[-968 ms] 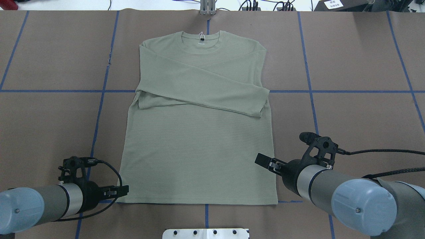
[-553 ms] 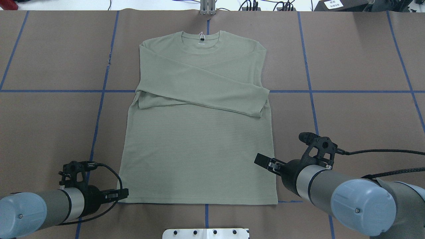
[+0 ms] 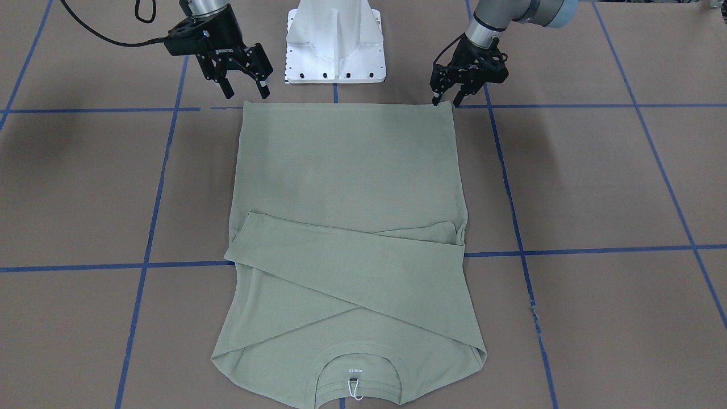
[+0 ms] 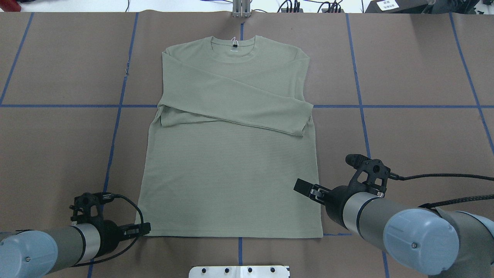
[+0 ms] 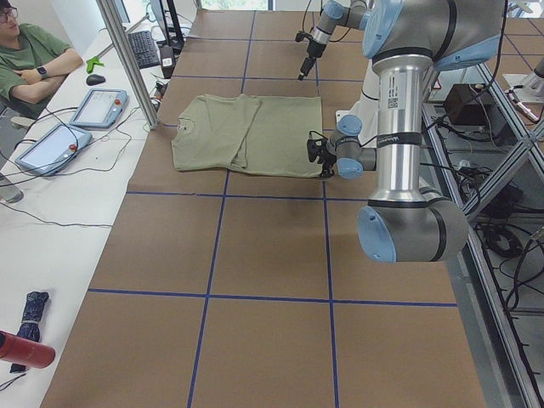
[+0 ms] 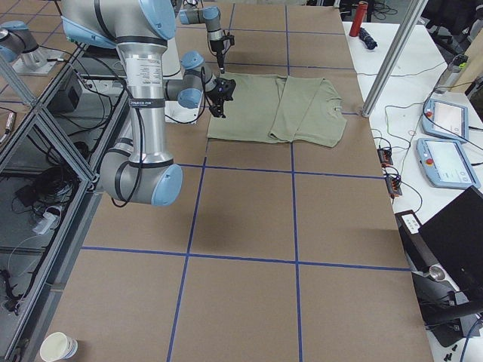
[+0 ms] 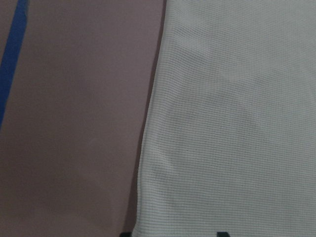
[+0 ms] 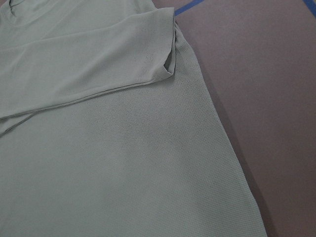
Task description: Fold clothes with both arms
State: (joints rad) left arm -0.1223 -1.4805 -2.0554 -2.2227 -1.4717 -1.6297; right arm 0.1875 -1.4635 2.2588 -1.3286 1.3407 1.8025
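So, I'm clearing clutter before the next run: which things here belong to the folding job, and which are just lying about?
Job:
green shirt, flat, sleeves crossed
left gripper, open at a hem corner
right gripper, open near the other hem corner

Lying about:
paper cup
red bottle
keyboard
control tablet

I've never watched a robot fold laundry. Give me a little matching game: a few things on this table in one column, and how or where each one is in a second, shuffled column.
Sides are the robot's own.

Things:
1. shirt
2. left gripper
3. right gripper
4. string tag

Descriptions:
A. white, at the neckline
B. open, close down at one hem corner
C. pale green, lying flat, sleeves crossed over the chest
D. open, held higher by the other hem corner

Pairs: 1-C, 2-B, 3-D, 4-A
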